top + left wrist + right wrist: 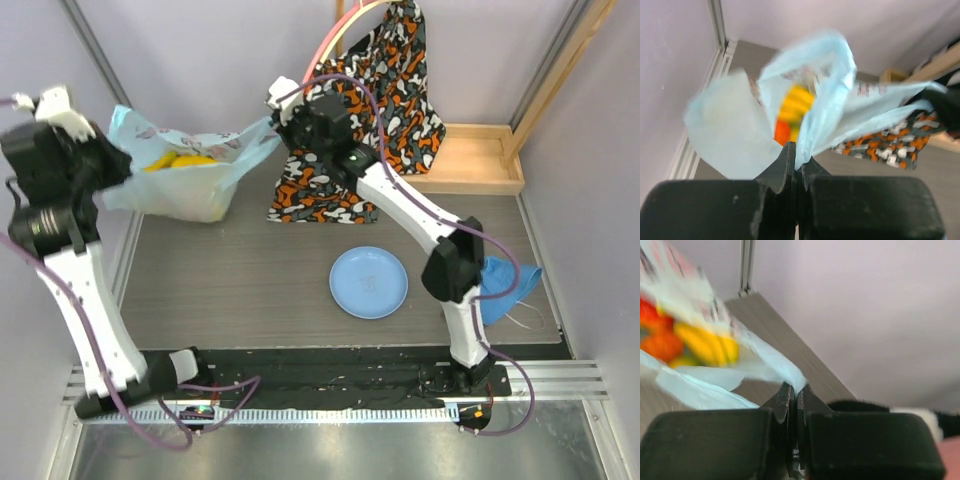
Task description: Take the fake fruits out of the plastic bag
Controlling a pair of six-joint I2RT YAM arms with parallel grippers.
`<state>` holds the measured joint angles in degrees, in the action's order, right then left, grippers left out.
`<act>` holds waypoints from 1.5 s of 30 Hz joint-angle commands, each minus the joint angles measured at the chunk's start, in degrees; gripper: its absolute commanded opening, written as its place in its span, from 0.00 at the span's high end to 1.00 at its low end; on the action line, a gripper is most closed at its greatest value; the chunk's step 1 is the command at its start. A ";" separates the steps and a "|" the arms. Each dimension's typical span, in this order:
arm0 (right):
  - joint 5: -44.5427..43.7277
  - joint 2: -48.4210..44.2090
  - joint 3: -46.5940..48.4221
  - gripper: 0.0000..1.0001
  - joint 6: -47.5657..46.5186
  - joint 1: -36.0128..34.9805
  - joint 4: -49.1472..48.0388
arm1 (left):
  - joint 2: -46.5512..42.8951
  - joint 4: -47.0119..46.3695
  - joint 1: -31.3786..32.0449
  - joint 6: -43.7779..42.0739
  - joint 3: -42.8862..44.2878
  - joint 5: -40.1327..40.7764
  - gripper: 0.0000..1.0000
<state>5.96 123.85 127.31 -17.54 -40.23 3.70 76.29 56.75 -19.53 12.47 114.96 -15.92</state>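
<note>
We have the plastic bag (195, 190) strung between the two arms at the far left of the table (240, 280), and the hold looks chosen to spread its mouth. The left gripper (797, 155) is pressed together on a fold of the bag's left rim. The right gripper (794, 392) is nipped tight on the stretched right handle, just beside the patterned cloth (380, 100). Pulled from both sides, the film runs taut along the top and the opening gapes upward (with both grippers busy, we judge that tipping or shaking is the likelier way to get the contents out). We cannot tell whether the bag's bottom rests on the table or hangs just above it.

The bag is thin, translucent and pale blue, with small prints near the rim, and it creases into soft folds where it is pinched. Through the opening we see the yellow banana bunch (180, 160) lying high in the bag, with an orange-red fruit (784, 132) just below it. Both wrist views are blurred, so we cannot make out any further fruits for certain. We see no fruit outside the bag. The round blue plate (368, 282) lies well apart, nearer and to the right.
</note>
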 commanded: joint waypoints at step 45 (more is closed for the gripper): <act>6.17 -38.96 -38.80 0.36 12.44 -1.01 27.15 | -12.40 21.30 32.27 -29.96 -25.38 1.33 0.22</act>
<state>13.13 83.50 86.13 -12.78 -45.04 33.04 62.96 74.83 5.54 -12.38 96.29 -30.52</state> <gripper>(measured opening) 0.645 0.790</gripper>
